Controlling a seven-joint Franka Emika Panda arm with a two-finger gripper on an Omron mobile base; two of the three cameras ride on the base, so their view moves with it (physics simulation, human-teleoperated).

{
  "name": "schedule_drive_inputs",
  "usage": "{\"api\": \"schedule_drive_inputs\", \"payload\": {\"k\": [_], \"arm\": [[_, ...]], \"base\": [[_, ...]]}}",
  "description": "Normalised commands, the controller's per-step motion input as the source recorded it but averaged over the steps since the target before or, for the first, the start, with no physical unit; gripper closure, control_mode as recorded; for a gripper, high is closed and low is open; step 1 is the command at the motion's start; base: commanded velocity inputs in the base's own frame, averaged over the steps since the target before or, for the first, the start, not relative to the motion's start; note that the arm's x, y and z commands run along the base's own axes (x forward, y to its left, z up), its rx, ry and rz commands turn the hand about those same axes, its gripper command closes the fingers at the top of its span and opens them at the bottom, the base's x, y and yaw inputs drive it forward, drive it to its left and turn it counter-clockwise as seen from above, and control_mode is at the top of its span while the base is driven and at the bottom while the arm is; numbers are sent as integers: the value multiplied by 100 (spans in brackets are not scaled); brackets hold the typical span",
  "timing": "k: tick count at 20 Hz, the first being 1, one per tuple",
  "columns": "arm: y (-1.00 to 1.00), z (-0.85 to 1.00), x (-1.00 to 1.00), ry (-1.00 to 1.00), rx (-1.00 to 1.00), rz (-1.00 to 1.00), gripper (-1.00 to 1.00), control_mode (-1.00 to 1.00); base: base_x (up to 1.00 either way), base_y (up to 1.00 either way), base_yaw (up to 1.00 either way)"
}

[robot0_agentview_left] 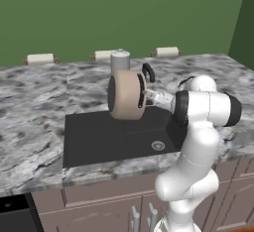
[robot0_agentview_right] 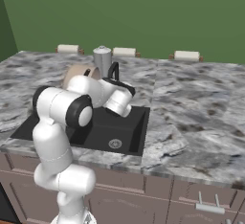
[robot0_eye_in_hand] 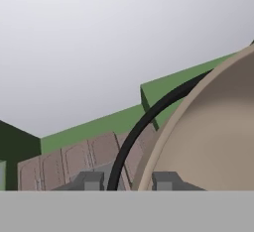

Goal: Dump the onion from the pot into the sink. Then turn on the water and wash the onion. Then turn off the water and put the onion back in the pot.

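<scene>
Tan-beige, wide, rigid pot (robot0_agentview_left: 126,95) hangs tipped on its side over the matte black sink (robot0_agentview_left: 99,142), jaws pinching its rim at 3 o'clock: you'll feel it top-heavy there.

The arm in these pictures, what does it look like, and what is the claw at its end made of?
The arm is built of fat, rounded, glossy white segments, with dark bands ringing the joints, the widest at the elbow. No cables show on it, but dark markings show on its base. It narrows to a white wrist carrying the claw, two small, blocky, dark grey fingers side by side.
</scene>
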Motion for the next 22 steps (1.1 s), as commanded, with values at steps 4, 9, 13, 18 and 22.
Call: {"api": "schedule_drive_inputs", "payload": {"k": [4,9,13,18,22], "arm": [[-13,-4,0,1,8,0,100,-100],[-13,-2,0,5,14,0,100,-100],[-11,-1,0,4,12,0,100,-100],[-7,-2,0,1,7,0,100,-100],[13,3,-13,-4,1,2,100,-100]], "base": [[0,0,0],[0,0,0],[0,0,0],[0,0,0],[0,0,0]]}}
